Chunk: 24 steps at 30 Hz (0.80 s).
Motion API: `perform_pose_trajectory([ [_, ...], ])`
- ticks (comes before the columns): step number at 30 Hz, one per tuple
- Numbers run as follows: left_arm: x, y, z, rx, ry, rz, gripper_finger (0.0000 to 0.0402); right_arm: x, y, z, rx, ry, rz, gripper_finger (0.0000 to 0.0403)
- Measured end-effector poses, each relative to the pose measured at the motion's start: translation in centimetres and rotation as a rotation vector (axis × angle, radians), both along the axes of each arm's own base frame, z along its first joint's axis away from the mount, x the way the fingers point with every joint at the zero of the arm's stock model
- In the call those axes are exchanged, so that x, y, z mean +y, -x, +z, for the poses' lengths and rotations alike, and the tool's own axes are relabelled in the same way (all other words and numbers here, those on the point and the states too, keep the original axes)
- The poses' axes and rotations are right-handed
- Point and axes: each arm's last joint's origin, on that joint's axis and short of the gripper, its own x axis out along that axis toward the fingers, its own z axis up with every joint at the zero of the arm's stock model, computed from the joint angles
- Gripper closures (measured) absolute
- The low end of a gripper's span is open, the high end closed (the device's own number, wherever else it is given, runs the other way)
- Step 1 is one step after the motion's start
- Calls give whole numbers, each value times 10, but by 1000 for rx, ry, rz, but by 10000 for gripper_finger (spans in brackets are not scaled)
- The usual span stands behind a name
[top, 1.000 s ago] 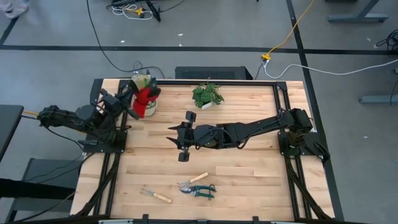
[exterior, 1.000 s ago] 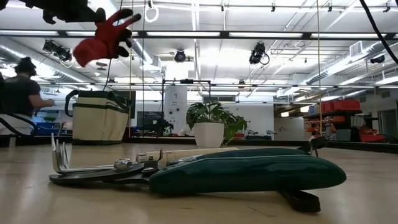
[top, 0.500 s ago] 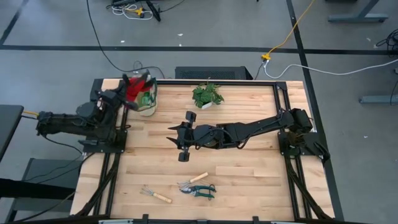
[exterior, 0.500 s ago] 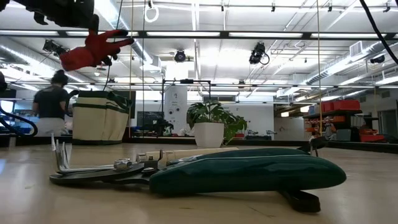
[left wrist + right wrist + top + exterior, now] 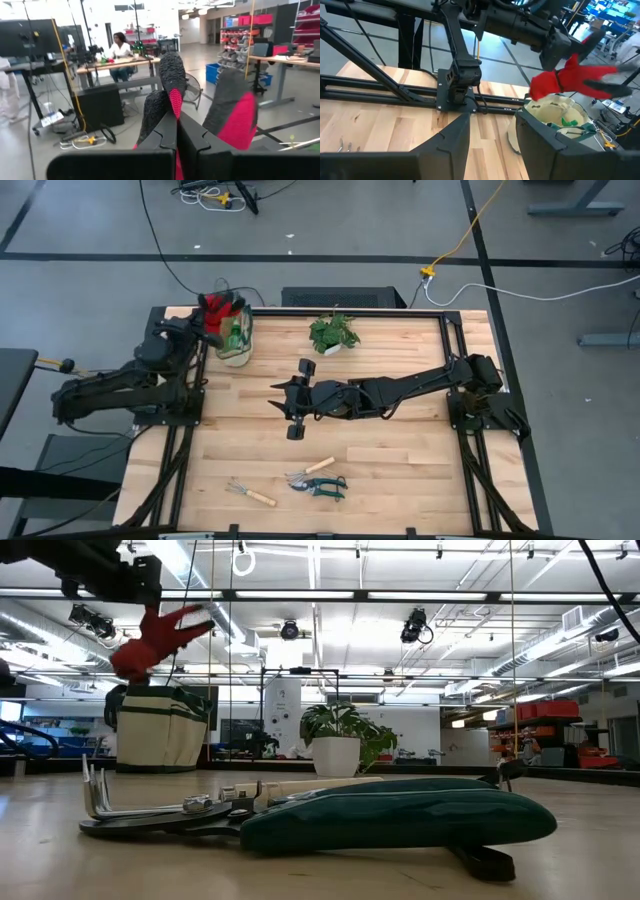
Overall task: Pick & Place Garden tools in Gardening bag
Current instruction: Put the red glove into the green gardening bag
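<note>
My left gripper [image 5: 203,323] is shut on a red-and-black glove [image 5: 213,307] at the table's far left. The glove hangs in the air over the far rim of the beige gardening bag [image 5: 236,342], also seen in the low view as the glove [image 5: 150,640] above the bag [image 5: 160,730]. Something green lies inside the bag [image 5: 555,117]. My right gripper [image 5: 279,397] hovers open over the table's middle, holding nothing. Teal-handled pruning shears [image 5: 325,486], a wooden-handled tool [image 5: 318,467] and a small hand rake [image 5: 250,495] lie near the front edge. My left gripper pinches the glove between its two shut fingers [image 5: 165,137], which point level. The glove's black-and-red fingers [image 5: 172,80] stick out past the fingertips, and its red part [image 5: 135,655] droops below. The glove is lifted clear, above the bag.
A leafy plant in a white pot [image 5: 334,333] stands at the far middle of the table, right of the bag. Bare wood lies between my right gripper and the tools at the front. A person [image 5: 120,50] sits at a desk beyond the table.
My left gripper has swung with the glove toward the table's far edge, from over the bag's middle to over its far rim. The glove still droops at its red end. My right arm has kept still.
</note>
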Motion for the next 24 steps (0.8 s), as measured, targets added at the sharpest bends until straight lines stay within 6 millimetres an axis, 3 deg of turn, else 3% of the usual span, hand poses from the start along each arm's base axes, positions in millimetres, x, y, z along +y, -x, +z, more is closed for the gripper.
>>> perform_pose_trajectory([
  [15, 41, -20, -22, 51, 145, 0, 399, 0, 1, -2, 21, 4, 2, 241],
  [24, 43, -19, -36, 124, 245, -2, 400, 0, 1, -3, 29, 6, 2, 241],
])
